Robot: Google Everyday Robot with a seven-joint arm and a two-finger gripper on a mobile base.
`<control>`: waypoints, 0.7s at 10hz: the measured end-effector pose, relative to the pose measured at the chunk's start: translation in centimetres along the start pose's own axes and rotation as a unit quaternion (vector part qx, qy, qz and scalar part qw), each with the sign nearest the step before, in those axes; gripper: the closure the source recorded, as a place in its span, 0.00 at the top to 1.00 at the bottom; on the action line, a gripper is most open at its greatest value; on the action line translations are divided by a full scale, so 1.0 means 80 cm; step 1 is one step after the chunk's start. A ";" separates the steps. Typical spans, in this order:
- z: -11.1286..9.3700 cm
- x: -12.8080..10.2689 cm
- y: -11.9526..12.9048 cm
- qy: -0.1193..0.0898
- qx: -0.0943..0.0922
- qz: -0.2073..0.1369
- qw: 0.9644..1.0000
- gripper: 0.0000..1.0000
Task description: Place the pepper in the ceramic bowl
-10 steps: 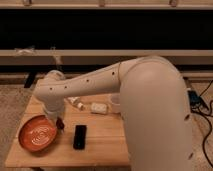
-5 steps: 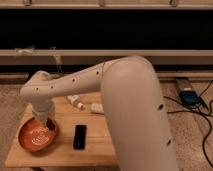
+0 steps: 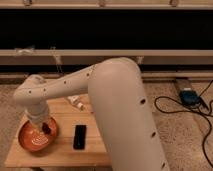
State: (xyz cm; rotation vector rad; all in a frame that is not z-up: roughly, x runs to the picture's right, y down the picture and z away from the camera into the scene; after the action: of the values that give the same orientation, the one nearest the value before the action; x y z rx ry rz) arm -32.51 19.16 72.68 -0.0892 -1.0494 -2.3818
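Over ceramic bowl (image 3: 31, 140): pincer (image 3: 44, 126) | pepper (image 3: 46, 129) perhaps beneath | black object (image 3: 79, 136) beside

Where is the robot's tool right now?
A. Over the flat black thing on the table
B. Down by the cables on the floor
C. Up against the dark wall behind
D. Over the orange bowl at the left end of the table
D: the tool hangs over the inside of the ceramic bowl, with a small dark thing, likely the pepper, at its tip; the flat black object lies apart, to the bowl's right.
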 end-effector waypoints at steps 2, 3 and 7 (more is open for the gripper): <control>0.012 0.004 -0.006 -0.008 0.000 -0.010 1.000 0.80; 0.017 0.005 -0.009 -0.012 -0.001 -0.015 1.000 0.80; 0.027 0.008 -0.013 -0.020 -0.002 -0.027 0.999 0.80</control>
State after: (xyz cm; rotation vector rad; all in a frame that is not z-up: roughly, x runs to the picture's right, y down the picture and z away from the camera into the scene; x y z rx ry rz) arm -33.89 20.97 73.63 -0.1112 -1.0786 -2.4399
